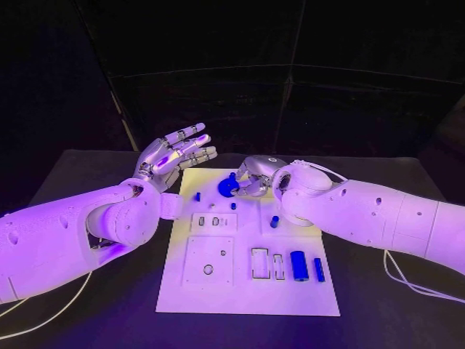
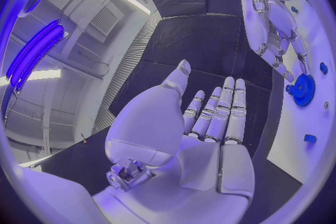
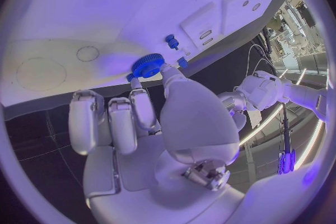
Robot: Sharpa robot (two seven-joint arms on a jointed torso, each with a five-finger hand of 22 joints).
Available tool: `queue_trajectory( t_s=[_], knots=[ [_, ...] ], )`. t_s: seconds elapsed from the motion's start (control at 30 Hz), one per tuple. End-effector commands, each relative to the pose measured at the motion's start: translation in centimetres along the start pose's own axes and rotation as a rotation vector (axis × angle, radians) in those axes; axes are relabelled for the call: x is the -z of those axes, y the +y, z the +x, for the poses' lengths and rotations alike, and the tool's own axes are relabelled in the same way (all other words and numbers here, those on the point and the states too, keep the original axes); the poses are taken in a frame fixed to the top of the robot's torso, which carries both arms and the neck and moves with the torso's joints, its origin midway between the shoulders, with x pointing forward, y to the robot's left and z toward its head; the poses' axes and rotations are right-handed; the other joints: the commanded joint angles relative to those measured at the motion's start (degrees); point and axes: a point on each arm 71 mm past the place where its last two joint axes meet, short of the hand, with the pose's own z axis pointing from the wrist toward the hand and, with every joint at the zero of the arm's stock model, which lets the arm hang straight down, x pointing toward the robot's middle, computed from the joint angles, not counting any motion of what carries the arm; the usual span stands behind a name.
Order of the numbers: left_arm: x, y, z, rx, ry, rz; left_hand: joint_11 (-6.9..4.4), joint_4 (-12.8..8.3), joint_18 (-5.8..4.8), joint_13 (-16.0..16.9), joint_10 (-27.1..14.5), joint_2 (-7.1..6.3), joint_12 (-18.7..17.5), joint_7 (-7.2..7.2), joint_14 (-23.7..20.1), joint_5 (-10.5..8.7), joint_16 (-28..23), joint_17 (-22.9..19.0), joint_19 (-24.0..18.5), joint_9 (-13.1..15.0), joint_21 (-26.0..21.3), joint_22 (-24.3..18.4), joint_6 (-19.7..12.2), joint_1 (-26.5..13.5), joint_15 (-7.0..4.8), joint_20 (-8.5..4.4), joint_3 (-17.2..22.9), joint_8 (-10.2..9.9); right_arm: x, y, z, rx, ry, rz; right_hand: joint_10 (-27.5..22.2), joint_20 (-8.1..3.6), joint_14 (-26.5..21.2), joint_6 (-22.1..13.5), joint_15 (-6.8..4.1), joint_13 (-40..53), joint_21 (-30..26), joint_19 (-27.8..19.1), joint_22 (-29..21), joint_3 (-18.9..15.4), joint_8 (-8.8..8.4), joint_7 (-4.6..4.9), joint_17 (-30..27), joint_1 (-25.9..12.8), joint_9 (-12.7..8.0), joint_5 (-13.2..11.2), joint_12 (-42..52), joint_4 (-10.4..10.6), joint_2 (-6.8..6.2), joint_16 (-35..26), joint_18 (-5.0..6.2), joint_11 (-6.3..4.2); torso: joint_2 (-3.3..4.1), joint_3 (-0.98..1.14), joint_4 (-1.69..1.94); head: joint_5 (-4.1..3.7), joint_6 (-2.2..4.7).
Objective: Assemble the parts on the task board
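The white task board (image 1: 191, 291) lies in the middle of the black table. My right hand (image 1: 256, 174) reaches over its far end and pinches a blue gear (image 1: 228, 187) between the thumb and a finger. The right wrist view shows the fingertips (image 3: 165, 69) on the gear (image 3: 147, 65) just above the board (image 3: 84, 5). My left hand (image 1: 175, 156) is raised beside the board's far left corner, fingers spread, holding nothing. In the left wrist view its palm (image 2: 210, 123) faces the right hand (image 2: 276, 39) and the gear (image 2: 303, 89).
A blue cylinder (image 1: 298, 265) and a thin blue peg (image 1: 318, 269) lie at the board's near right, next to rectangular slots (image 1: 261, 263). A small blue piece (image 1: 275, 220) and short pegs (image 1: 197, 196) sit mid-board. A white cable (image 1: 405, 280) trails at the right.
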Motion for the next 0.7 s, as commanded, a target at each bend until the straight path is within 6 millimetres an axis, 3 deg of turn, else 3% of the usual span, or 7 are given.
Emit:
queue_trajectory(
  t_s=[0.03,0.27,0.5,0.67,0.7],
  knots=[
    [0.0,-0.2,0.1,0.0,0.015,0.01,-0.07,-0.5,0.45,0.0,-0.4,0.23,-0.1,7.12,-0.3,-0.25,-0.1,-0.1,0.1,-0.1,-0.3,0.0,-0.3,0.4,0.04,-0.03,0.0,-0.2,1.0,-0.1,-1.2,-0.038,-0.124,-0.053,0.2,-0.19,4.6,0.3,0.27,2.1,0.4,0.4,3.3,-0.2,-0.18,-0.02,9.1,1.0,0.0,0.5,0.1,-0.4,0.02,0.3,-0.93,-0.01,-0.06,-0.01,0.07,-0.12,0.21],
    [0.2,-0.3,-0.3,-0.004,0.008,0.01,-0.07,-0.5,0.44,0.0,-0.3,0.24,-0.1,7.12,-0.3,-0.25,-0.1,-0.1,0.2,0.0,-0.3,0.0,-0.2,0.4,0.04,-0.03,0.0,-0.2,4.7,-3.4,-2.6,-0.159,-0.172,-0.044,0.1,-0.31,4.4,1.2,0.08,1.8,0.3,0.2,3.0,-0.7,0.06,-0.28,8.5,2.7,0.1,0.2,0.0,-1.5,-0.32,0.0,-0.86,-0.24,-0.27,0.06,-0.38,-0.13,0.36],
    [0.3,-0.4,-0.5,-0.007,0.003,0.014,-0.07,-0.5,0.44,0.0,-0.1,0.24,0.0,7.11,-0.3,-0.25,-0.1,-0.1,0.3,0.0,-0.3,0.0,-0.2,0.4,0.04,-0.03,0.0,-0.1,8.3,-9.4,-3.8,-0.247,-0.141,-0.017,-0.1,-0.69,4.3,2.5,-0.32,1.5,0.0,-0.2,2.6,-0.6,0.33,-0.67,8.3,7.8,0.1,0.1,-0.4,-4.7,-0.79,-0.1,-0.77,-0.68,-0.63,0.39,-1.3,-1.44,0.88],
    [0.2,-0.4,-0.5,-0.006,0.004,0.014,-0.07,-0.5,0.44,0.0,0.0,0.24,0.0,7.11,-0.3,-0.25,-0.1,-0.1,0.4,0.0,-0.3,0.0,-0.1,0.4,0.04,-0.03,0.0,-0.1,9.4,-12.7,-4.4,-0.26,-0.142,0.012,-0.1,-0.76,4.4,2.4,-0.36,1.4,0.1,-0.1,2.7,-0.9,0.2,-0.67,8.5,9.0,0.1,0.0,-0.5,-5.6,-1.12,0.0,-0.81,-0.7,-0.55,0.69,-1.35,-2.5,1.11],
    [0.1,-0.3,-0.5,-0.006,0.004,0.014,-0.07,-0.5,0.44,0.0,0.0,0.24,0.0,7.11,-0.3,-0.25,-0.1,-0.1,0.4,0.0,-0.3,0.0,-0.1,0.4,0.04,-0.03,0.0,-0.1,9.5,-13.2,-4.4,-0.267,-0.141,0.02,-0.1,-0.77,4.4,2.4,-0.35,1.4,0.1,-0.1,2.7,-1.1,0.15,-0.66,8.6,9.0,0.0,-0.6,-0.5,-5.6,-1.19,0.0,-0.82,-0.69,-0.52,0.63,-1.26,-2.72,1.21]
  ],
)
